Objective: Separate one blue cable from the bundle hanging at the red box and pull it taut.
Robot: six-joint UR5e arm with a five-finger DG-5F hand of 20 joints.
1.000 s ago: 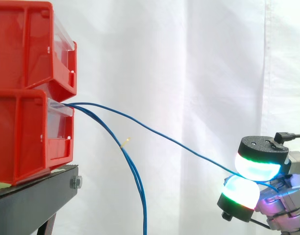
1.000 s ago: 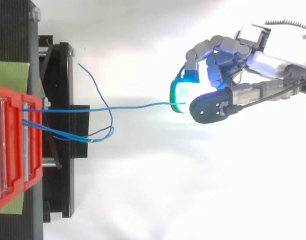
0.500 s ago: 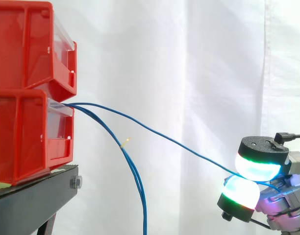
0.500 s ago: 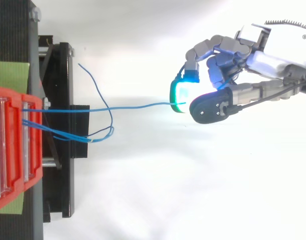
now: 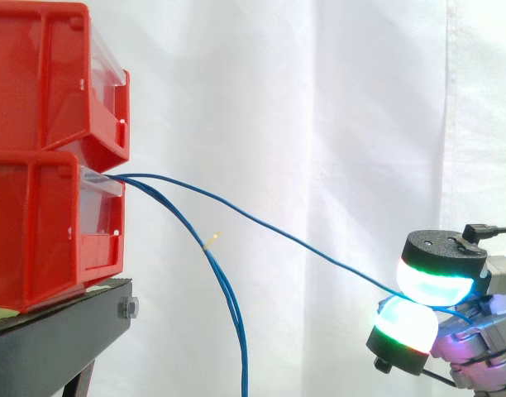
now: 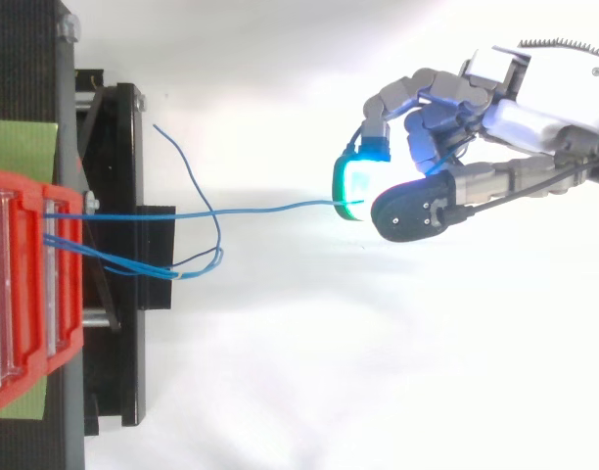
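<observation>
The robot hand [image 6: 495, 122] was well away from the lower red plastic bin [image 5: 38, 223], out on its open-front side and below its floor level, with the fingers curled and two glowing pads [image 5: 433, 281] pinched on one thin blue cable [image 5: 278, 233]. That cable left the bin's front lip and ran out and downward to the pinch in a long shallow curve, so I judged it separated but not yet truly taut. The rest of the blue cable bundle [image 5: 234, 318] left the same lip, dropped steeply close in front of the bin and carried a small yellow tag [image 5: 211, 241] partway down. From above, the held cable [image 6: 251, 211] ran almost straight out from the bin, and one loose strand crossed it not far from the bin's front. To finish well, the hand probably needed to draw further from the bin along the cable's own line, slowly, until the sag went out. The pinch had to keep firm, because a cable this thin could slide between the rounded pads under load. Pulling downward or sideways would likely have bent the cable over the bin's lip instead of straightening it. The crossing strand was the thing to watch, since it could snag and come along. The bin sat under a second red bin [image 5: 46, 74] on a black stand [image 5: 63, 331], and a hard tug might have shifted it.
</observation>
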